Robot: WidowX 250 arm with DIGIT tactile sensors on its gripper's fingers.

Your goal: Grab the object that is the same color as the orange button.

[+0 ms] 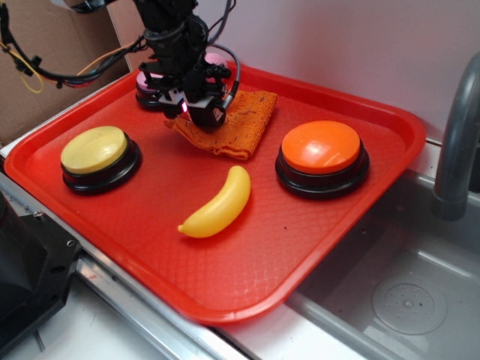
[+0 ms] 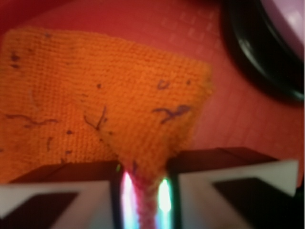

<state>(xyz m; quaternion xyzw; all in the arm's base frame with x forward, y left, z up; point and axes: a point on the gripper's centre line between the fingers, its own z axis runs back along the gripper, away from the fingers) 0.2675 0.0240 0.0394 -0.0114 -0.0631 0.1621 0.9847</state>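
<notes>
— Where was the cloth (image 1: 238, 120)?

— At the back of the red tray (image 1: 225, 277), between the pink button (image 1: 154, 82) and the orange button (image 1: 322, 159). One corner was pulled up into a peak, the rest lay on the tray. Orange knit, dark flecks.

— And the gripper (image 1: 201, 112)?

— Right over the cloth's left edge. In the wrist view its fingers (image 2: 95, 191) were nearly closed, with a pinched fold of cloth (image 2: 95, 109) between them.

— Was the cloth off the tray?

— Only that corner, it seemed; the exterior view was blocked there by the arm.

— What else sat around it?

— A banana (image 1: 217, 204) in front of the cloth, well apart from it. A yellow button (image 1: 99, 157) at the left. A sink (image 1: 405, 292) and a grey faucet (image 1: 457, 135) off the tray's right side.
</notes>
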